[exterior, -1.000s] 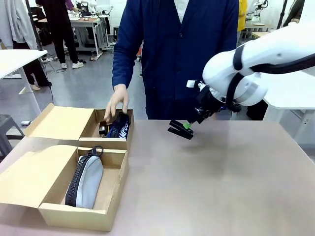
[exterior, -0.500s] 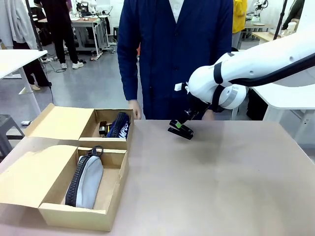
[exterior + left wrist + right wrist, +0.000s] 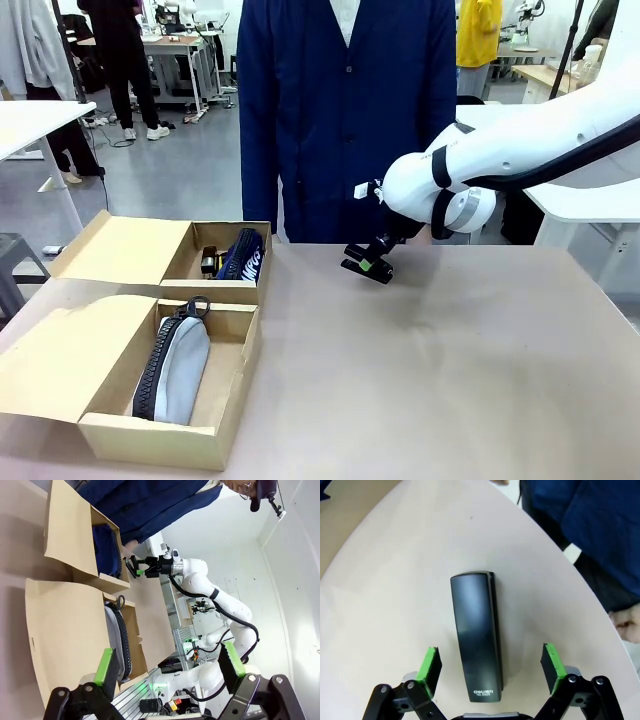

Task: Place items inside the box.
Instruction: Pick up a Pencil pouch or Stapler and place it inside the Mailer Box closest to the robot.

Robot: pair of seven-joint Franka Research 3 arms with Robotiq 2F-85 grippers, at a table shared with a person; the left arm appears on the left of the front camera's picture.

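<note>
A black stapler (image 3: 476, 630) lies flat on the table, near the far edge in the front view (image 3: 353, 266). My right gripper (image 3: 491, 662) straddles it, open, with each green pad a gap away from its sides. From the front, the right gripper (image 3: 370, 261) sits low over the stapler. The box (image 3: 165, 440) stands at the near left with its lid flap open, and the grey pouch (image 3: 178, 368) lies inside. My left gripper (image 3: 167, 672) is open with nothing between its fingers, looking over the box (image 3: 65, 630) from a distance.
A smaller cardboard box (image 3: 120, 248) behind the big one holds a navy pouch (image 3: 245, 257) and a small yellow-and-black object (image 3: 208, 262). A person in a blue coat (image 3: 340, 120) stands at the far edge, one hand (image 3: 626, 625) near the table's rim.
My right gripper has swung left and lowered around the stapler, which has not moved. The person's hand has left the smaller box and drawn back.
</note>
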